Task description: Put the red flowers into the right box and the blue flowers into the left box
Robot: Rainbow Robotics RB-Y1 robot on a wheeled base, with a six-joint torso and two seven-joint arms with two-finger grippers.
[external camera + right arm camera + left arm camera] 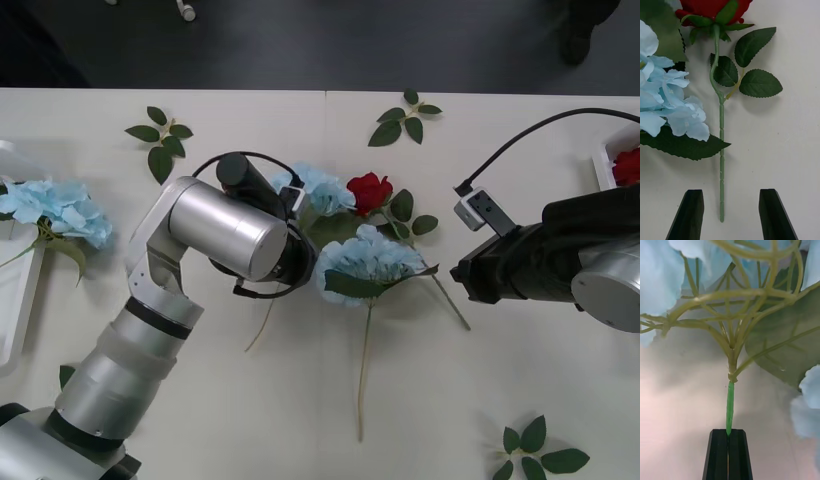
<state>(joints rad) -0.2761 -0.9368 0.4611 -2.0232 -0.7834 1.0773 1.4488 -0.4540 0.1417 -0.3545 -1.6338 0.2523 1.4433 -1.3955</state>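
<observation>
My left gripper (729,432) is shut on the thin green stem of a pale-blue flower (730,405), just below where the stem branches. In the front view this bloom (318,188) sits beside the left arm's wrist at the table's middle. A second blue flower (368,256) lies next to it, stem toward me. A red flower (370,190) lies behind it. Its stem (721,157) lies on the table, below my open right gripper (731,192), which hovers at the right (465,278). The left box (15,300) holds another blue flower (55,205). The right box (606,160) holds a red flower (628,165).
Loose green leaf sprigs lie at the back left (160,135), back middle (408,118) and front right (535,455). The white table's far edge (320,90) meets dark floor. Bare tabletop lies in front of the flowers.
</observation>
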